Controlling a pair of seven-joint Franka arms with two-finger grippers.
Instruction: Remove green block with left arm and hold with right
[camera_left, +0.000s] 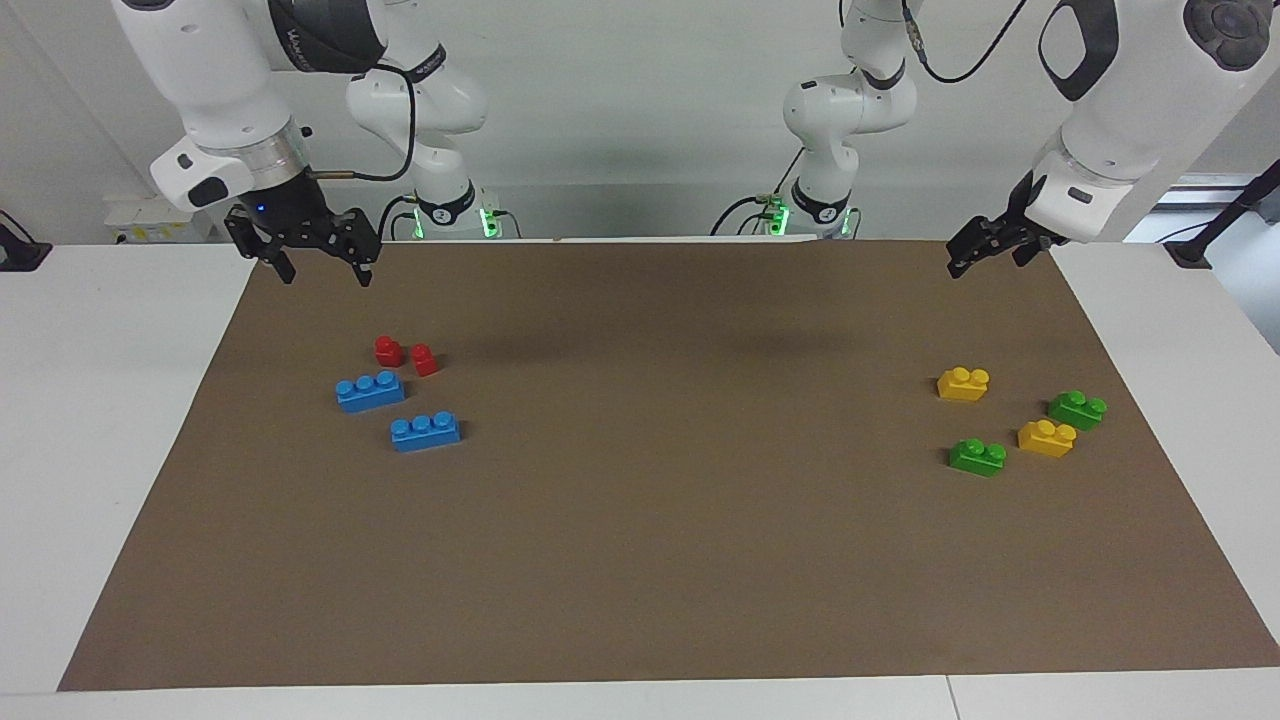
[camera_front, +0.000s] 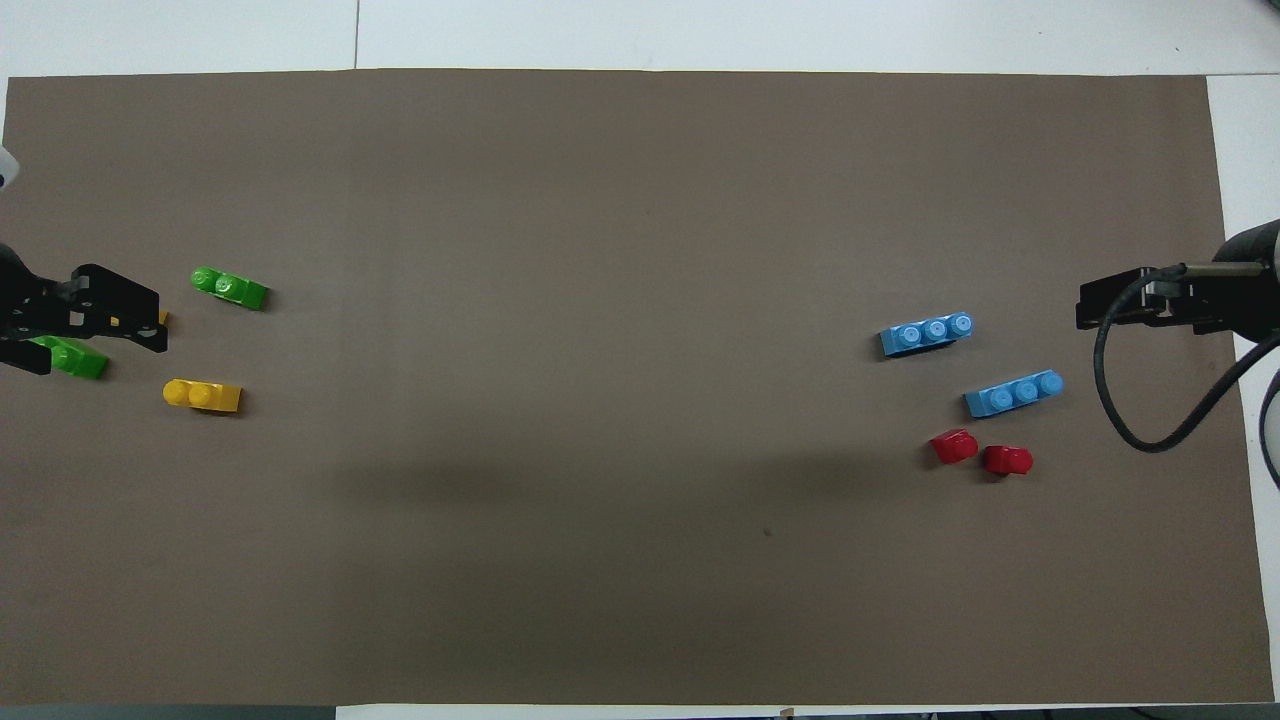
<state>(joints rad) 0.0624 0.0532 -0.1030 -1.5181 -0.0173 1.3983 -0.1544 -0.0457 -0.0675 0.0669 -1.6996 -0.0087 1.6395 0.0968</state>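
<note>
The left gripper (camera_left: 985, 252) hangs raised over the mat's edge at its own end of the table, empty; its fingers are spread wide. The right gripper (camera_left: 322, 258) waits high over its end, fingers wide apart and empty.

Below the left gripper, going outward from the robots, lie a yellow brick (camera_left: 963, 383), then the green block (camera_left: 1077, 409), a second yellow brick (camera_left: 1046, 437) just beside it, and the other green brick (camera_left: 977, 456).

The risk, as I judge it, is crowding: fingers closing on the green block could nudge or catch the neighbouring yellow brick.

The green block lies flat, studs up, its long axis running roughly along the table's length, slightly skewed.
</note>
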